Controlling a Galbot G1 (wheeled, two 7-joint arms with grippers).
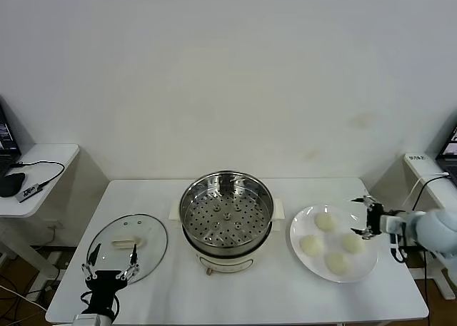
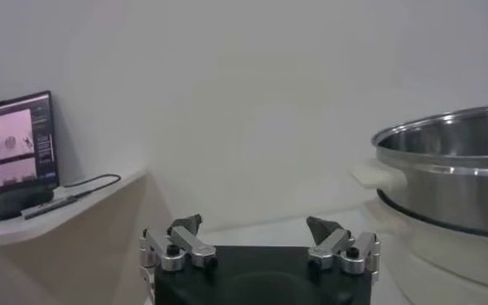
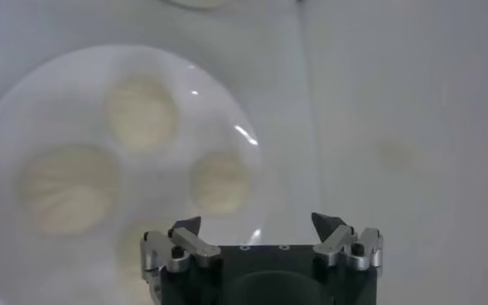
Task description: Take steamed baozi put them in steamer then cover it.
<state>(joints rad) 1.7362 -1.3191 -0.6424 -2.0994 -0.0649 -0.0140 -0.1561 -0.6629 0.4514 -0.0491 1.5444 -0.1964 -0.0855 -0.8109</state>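
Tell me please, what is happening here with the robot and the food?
Nothing is held yet. Four steamed baozi lie on a white plate, and the open right gripper hovers at the plate's right edge. The steamer stands empty in the middle. The cover lies on the table to its left, with the open left gripper at its near edge.

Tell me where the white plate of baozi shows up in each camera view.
Head view: white plate on the table, to the right of the steamer, four baozi on it.
Left wrist view: not in it.
Right wrist view: fills the picture's left half, beyond the open right end effector.
Shared landmark: the right end effector, at the plate's edge.
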